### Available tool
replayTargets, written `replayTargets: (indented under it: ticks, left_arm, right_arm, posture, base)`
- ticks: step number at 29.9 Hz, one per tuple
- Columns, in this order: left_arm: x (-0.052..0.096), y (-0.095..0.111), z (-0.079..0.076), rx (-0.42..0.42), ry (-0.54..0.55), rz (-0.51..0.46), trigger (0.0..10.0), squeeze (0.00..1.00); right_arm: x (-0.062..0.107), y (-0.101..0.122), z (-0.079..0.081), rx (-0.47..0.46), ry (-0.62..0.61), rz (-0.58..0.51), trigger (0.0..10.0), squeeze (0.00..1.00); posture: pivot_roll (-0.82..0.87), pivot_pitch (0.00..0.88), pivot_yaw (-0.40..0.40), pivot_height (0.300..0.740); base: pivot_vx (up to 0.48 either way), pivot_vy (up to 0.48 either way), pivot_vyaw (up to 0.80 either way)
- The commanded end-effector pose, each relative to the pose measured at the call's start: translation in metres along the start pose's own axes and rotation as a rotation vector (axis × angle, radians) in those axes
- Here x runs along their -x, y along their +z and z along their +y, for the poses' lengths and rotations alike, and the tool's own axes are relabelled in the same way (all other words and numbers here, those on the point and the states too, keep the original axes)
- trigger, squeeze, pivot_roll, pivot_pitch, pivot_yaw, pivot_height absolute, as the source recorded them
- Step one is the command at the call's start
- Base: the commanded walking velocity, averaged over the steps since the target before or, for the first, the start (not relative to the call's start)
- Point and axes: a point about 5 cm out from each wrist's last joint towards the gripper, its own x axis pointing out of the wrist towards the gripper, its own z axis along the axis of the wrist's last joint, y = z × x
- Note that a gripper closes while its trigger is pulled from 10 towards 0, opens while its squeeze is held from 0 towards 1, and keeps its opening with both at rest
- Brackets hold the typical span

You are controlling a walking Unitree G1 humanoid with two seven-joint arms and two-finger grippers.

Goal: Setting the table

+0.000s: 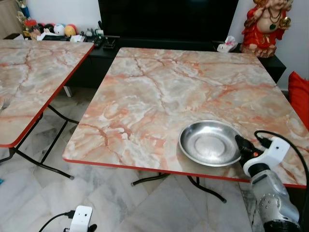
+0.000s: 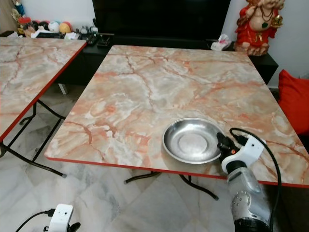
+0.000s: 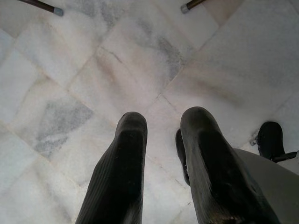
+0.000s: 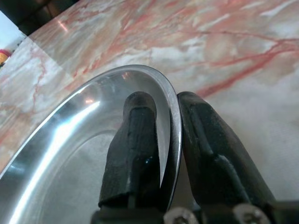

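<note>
**Plate placement at the near edge of the table**

Plate (image 1: 209,143), a shallow steel dish, is lying on the marble-patterned table (image 1: 159,92), close to the near red edge and toward the robot's right. You are seeing the right gripper (image 4: 164,140) reaching in from the edge side, with one black finger inside the bowl and the other outside, so that the rim is sitting between them. The jaws are closing on that rim; the wrist view is too close and foreshortened to show whether both pads are pressing the metal, so treat the grip as probable, not certain.

The left gripper (image 3: 161,163) is hanging idle beside the robot, pointing down at the tiled floor (image 3: 93,70), its two fingers standing slightly apart and holding nothing.

The step in hand appears to be the setting-down of the plate at a place setting. The plate is looking flat on the table, so the dish is probably at, or very near, its resting spot.

The next move is calling for you to spread the right fingers clear of the rim, then draw the hand back toward the table edge without catching the lip and dragging the dish. Because the plate is sitting near the edge, any backward tug is risking a slide off the table.

A second table (image 1: 29,72) is standing to the left.
</note>
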Motion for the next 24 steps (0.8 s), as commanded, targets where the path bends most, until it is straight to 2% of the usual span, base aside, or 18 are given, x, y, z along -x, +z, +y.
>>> replayTargets:
  ticks: [1,7,8,9,10,14,15,24]
  left_arm:
    - [0.000,-0.001,0.001,-0.004,-0.007,0.015,10.0,0.00]
    - [0.000,-0.001,0.001,-0.005,-0.007,0.015,10.0,0.00]
    - [0.000,-0.001,0.001,-0.005,-0.007,0.015,10.0,0.00]
    - [0.000,-0.001,0.001,-0.005,-0.008,0.015,10.0,0.00]
    - [0.000,-0.001,0.000,-0.005,-0.008,0.015,10.0,0.00]
    - [0.000,0.000,0.000,-0.004,-0.010,0.015,10.0,0.00]
    - [0.000,0.000,-0.001,-0.005,-0.012,0.016,10.0,0.00]
    - [0.000,-0.001,-0.001,-0.005,-0.014,0.016,10.0,0.00]
  right_arm:
    - [-0.001,0.002,0.000,0.013,0.005,-0.010,10.0,0.00]
    - [-0.001,-0.005,0.000,0.018,0.014,0.006,10.0,0.00]
    - [-0.001,-0.005,0.001,0.021,0.019,0.008,10.0,0.07]
    - [-0.001,-0.007,0.002,0.023,0.024,0.011,10.0,0.44]
    - [-0.002,-0.007,0.002,0.026,0.026,0.016,10.0,0.58]
    - [-0.002,-0.008,0.002,0.065,0.026,0.027,10.0,0.58]
    - [-0.002,-0.009,0.003,0.081,0.035,0.032,10.0,0.65]
    - [-0.003,-0.009,0.002,0.117,0.020,0.027,10.0,0.64]
  posture:
    - [0.06,0.000,-0.003,0.740]
    - [0.06,0.000,-0.003,0.740]
    - [0.06,0.000,-0.003,0.740]
    - [0.06,0.000,-0.003,0.740]
    - [0.06,0.000,-0.003,0.740]
    - [0.06,0.000,-0.004,0.740]
    - [0.06,0.000,-0.004,0.740]
    - [0.06,0.000,-0.004,0.740]
  base:
    - [0.000,0.000,0.00]
    - [0.000,0.000,0.00]
    - [0.000,0.000,0.00]
    - [0.000,0.000,0.00]
    - [0.000,0.000,0.00]
    - [0.000,0.000,0.00]
    - [0.000,0.000,0.00]
    - [0.000,0.000,0.00]
